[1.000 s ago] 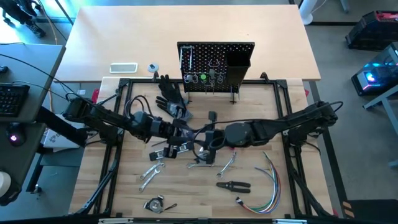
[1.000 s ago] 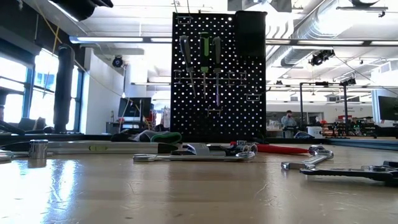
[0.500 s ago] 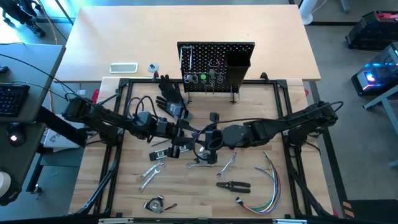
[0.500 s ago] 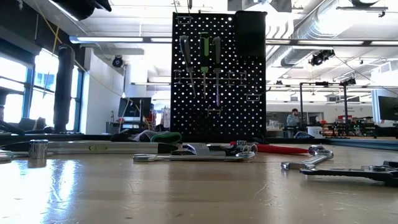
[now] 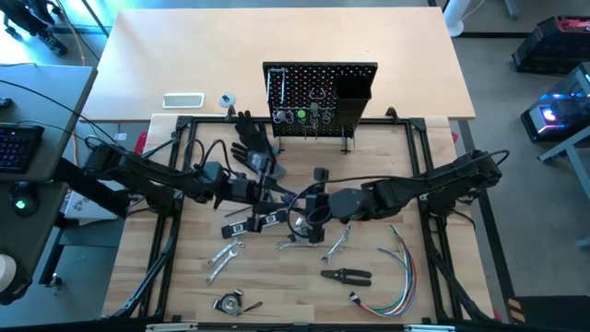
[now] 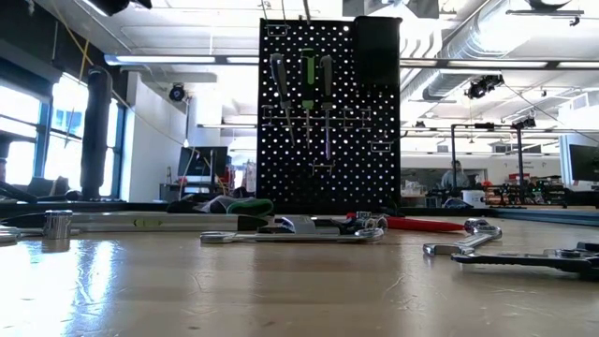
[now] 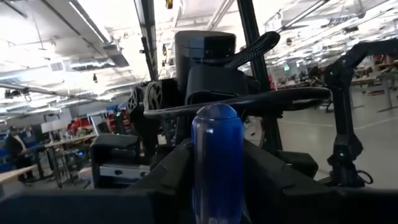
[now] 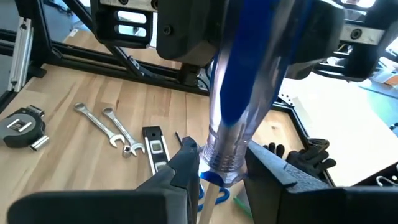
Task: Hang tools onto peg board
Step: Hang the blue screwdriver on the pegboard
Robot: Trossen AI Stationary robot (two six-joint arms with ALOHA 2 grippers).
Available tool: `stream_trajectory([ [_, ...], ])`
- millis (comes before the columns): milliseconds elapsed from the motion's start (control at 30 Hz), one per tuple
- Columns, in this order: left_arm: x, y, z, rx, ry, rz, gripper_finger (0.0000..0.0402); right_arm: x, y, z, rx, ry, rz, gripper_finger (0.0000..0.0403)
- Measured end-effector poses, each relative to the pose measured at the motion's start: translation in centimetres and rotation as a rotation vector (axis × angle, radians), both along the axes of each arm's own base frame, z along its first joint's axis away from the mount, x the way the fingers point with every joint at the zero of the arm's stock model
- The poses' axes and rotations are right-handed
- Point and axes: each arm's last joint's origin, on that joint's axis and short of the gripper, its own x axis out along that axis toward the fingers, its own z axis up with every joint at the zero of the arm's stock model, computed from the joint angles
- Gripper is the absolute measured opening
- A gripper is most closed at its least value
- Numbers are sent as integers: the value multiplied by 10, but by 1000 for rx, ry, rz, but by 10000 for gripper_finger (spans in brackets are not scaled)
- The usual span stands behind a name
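left gripper: clamped on the blue-handled tool. In its own wrist view the blue handle stands right between its two fingers, rounded end sticking up past them.

right gripper: also closed on the same tool, down at the silver collar below the handle, one finger on each side. So both arms have hold of one thing, mid-air over the middle of the table, grippers nearly touching each other.

peg board: well beyond both grippers toward the far edge, upright. A few tools hang on it already, including a green-handled one.

rest of the tools: wrenches and pliers lie on the table under and on the near side of the grippers. Black glove sits between the left gripper and the board.

what could go wrong, imo: looks like a handover, and that's the sketchy bit. If one lets go before the other has a firm bite, the tool drops onto the wrenches below. The handle looks smooth and glossy, so it could slip or twist in the fingers.

other risk: if both keep squeezing and one arm moves off, they fight over it and the tool gets yanked crooked, which would make lining it up with a hook harder.

clearance: the arms are crowded, so a wide swing could knock them together.
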Motion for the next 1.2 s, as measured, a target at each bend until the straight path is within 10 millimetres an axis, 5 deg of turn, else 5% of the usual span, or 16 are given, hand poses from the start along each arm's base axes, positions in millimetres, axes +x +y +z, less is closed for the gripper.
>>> stream_trajectory([
  [767, 1, 1, -5, -1, 67, 17, 86, -3, -1, -3, 7, 40, -14, 83],
  [1200, -13, 3, 5, 33, 97, 48, 85, -14, 0, 7, 31, 32, -9, 138],
])
